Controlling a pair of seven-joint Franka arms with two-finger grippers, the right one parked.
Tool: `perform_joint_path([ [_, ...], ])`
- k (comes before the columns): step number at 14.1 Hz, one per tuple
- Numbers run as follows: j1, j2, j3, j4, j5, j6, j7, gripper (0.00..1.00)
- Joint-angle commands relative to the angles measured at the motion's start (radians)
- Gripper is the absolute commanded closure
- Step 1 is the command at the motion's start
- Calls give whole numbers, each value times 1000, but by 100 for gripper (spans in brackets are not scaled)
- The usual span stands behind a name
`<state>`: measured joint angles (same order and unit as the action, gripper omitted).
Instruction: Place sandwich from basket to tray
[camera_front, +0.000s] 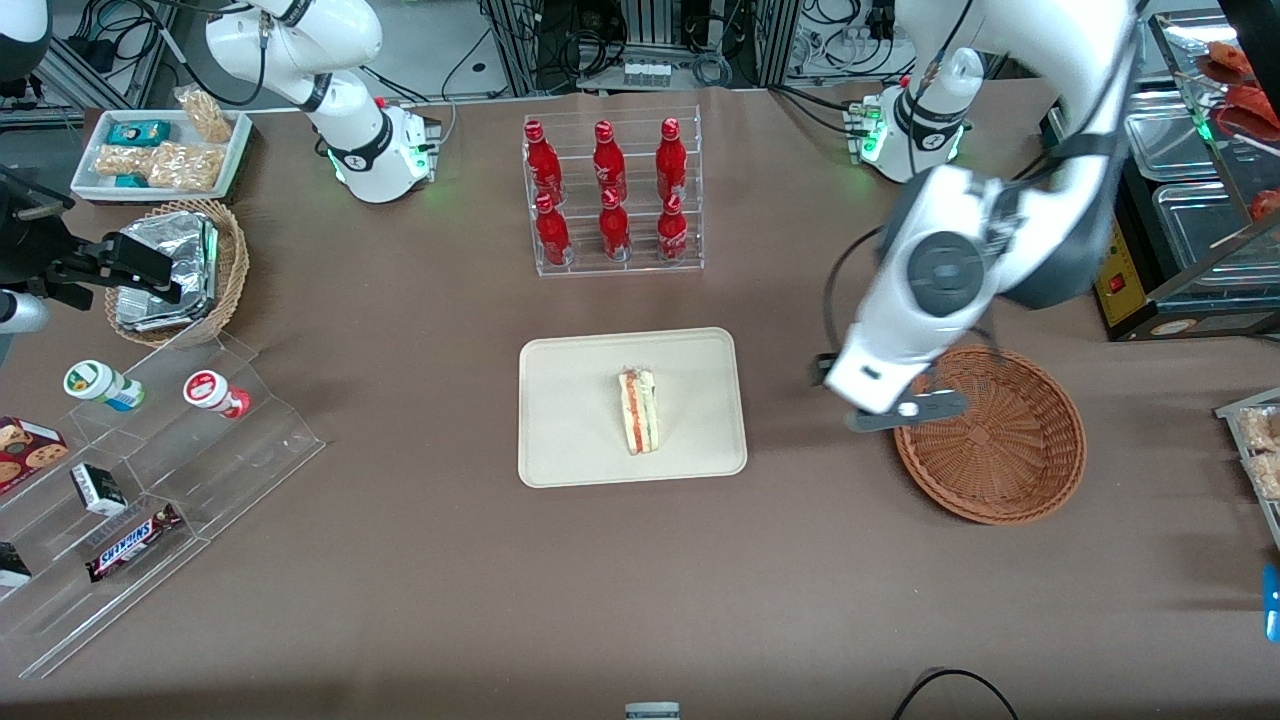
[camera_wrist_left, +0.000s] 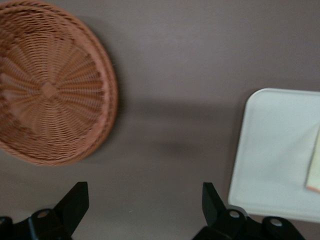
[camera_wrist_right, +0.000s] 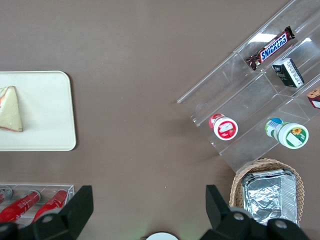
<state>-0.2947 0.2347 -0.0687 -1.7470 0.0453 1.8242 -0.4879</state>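
Observation:
The sandwich (camera_front: 640, 410) lies on the cream tray (camera_front: 570, 420) in the middle of the table. An edge of it also shows in the left wrist view (camera_wrist_left: 315, 165) and part of its wedge in the right wrist view (camera_wrist_right: 11, 110). The reddish-brown basket (camera_front: 1000, 440) stands empty toward the working arm's end. My left gripper (camera_front: 900, 412) hangs above the table at the basket's rim, on the side facing the tray. In the left wrist view the gripper (camera_wrist_left: 144, 205) is open and empty over bare table between the basket (camera_wrist_left: 50, 90) and the tray (camera_wrist_left: 275, 150).
A clear rack of red bottles (camera_front: 612, 195) stands farther from the front camera than the tray. Toward the parked arm's end are a stepped acrylic shelf (camera_front: 150, 470) with snacks, a tan basket of foil packets (camera_front: 175, 270) and a white snack bin (camera_front: 160, 150).

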Motion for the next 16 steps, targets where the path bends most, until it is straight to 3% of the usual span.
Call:
perform_joint_path([
  [1,87,-92,-11,-37,-41,-87,157,0],
  [5,198,-190,-10,-23,-76,-218,365,0],
  [8,213,-218,28,33,-71,-282,471,0],
  [16,316,-248,47,188,-62,-289,529,0],
])
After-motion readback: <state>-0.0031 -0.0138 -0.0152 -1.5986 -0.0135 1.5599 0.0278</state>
